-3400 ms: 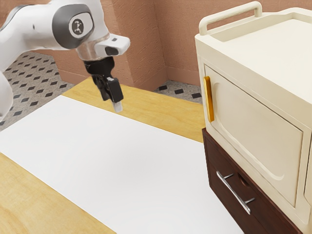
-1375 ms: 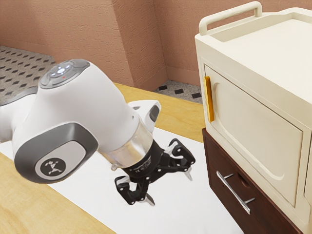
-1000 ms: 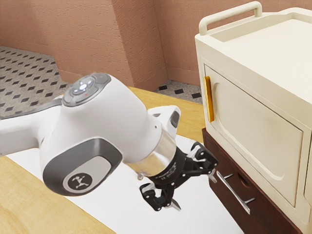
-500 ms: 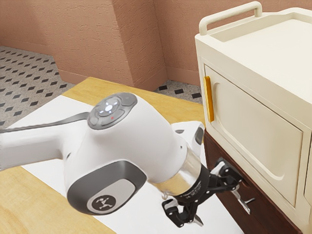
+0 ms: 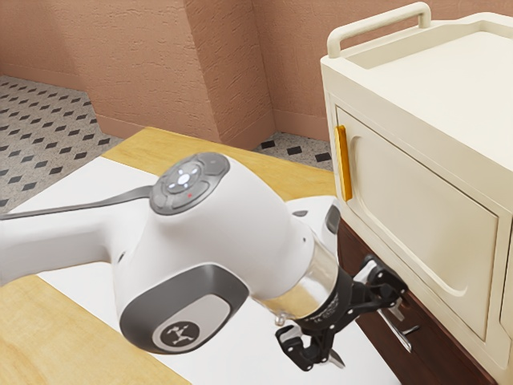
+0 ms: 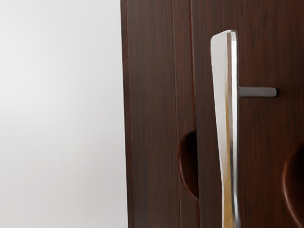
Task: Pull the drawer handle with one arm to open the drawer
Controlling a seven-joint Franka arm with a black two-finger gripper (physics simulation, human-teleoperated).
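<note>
My gripper (image 5: pixel 367 335) is open in the exterior view, its two fingers spread wide, close to the front of the dark wooden drawer unit (image 5: pixel 426 350). One finger overlaps the upper part of the silver bar handle (image 5: pixel 397 334) and hides it; whether they touch, I cannot tell. Nothing is held. In the wrist view the handle (image 6: pixel 229 104) stands out from the brown drawer front (image 6: pixel 259 156), one of its mounting posts visible, and runs down to that view's lower edge.
A cream cabinet (image 5: pixel 425 204) with a yellow door handle (image 5: pixel 344 163) and a top rail stands above the drawer unit. The white sheet (image 5: pixel 86 187) covers part of the wooden table (image 5: pixel 216 164). Curved recesses (image 6: pixel 188 164) mark the dark wood near the handle.
The arm has swung from the far side toward the exterior view's right and down to the drawer front. In the last half second my open gripper moved slightly closer. The drawer unit shows no movement.
</note>
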